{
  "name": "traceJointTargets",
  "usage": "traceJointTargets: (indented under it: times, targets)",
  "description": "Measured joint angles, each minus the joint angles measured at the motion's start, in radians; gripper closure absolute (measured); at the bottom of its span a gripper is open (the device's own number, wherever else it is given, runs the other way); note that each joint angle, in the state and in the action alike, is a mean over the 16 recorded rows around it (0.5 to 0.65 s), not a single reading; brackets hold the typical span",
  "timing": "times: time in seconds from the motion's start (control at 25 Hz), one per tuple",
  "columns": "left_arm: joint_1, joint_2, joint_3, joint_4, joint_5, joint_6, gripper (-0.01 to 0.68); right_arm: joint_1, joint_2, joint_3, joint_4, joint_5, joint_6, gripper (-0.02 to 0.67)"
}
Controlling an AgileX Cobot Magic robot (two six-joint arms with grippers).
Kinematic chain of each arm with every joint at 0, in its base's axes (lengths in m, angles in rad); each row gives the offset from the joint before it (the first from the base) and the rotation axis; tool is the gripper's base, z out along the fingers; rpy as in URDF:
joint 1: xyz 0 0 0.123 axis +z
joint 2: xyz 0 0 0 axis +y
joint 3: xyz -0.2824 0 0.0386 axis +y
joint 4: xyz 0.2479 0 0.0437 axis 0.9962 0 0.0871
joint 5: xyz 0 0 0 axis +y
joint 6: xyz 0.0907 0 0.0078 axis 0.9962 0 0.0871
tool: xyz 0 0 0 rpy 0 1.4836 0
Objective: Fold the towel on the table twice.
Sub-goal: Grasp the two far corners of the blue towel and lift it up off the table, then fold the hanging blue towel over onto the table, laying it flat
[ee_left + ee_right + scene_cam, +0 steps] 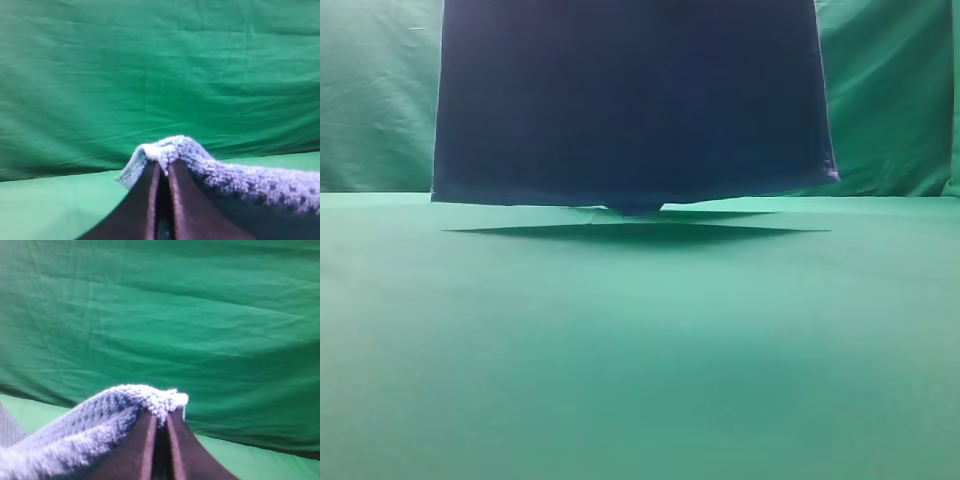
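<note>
Exterior high view: the towel [630, 100] hangs as a wide dark navy sheet across the upper middle of the picture, its top cut off by the frame. Its lower edge runs nearly level just above the table [640, 360]; a small dip at the middle of that edge seems to touch or almost touch the surface, though I cannot tell which. A thin dark shadow lies on the table right below it. A pale edge shows down the towel's right side. Behind it hangs a wrinkled green backdrop [890, 100]. No arm or fingers show in this view, and no writing or label can be read.

Left wrist view: the left gripper [161, 167] has its two dark fingers [142, 205] pressed together, pinching a corner of the towel [240, 182]. The blue-grey waffle cloth drapes off to the right. Backdrop [150, 65] fills the rest, with a strip of table [45, 210] below.

Right wrist view: the right gripper [161, 416] likewise has its fingers [137, 450] closed tight on a towel [90, 425] corner, the cloth falling away to the left. Backdrop [200, 315] lies behind, table [260, 462] low at right. No lettering shows anywhere.
</note>
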Motion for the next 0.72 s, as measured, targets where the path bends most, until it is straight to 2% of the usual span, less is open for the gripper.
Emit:
traceJointTargets:
  times: [0.32,0.72]
  targets:
    - [0.031,0.008,0.017,-0.034,0.118,0.000,0.673,-0.019,0.001,0.047,0.032,0.128,-0.004,0.649]
    - [0.033,0.001,0.046,-0.072,0.286,0.004,0.673,-0.019,-0.077,0.202,0.066,0.231,-0.007,0.649]
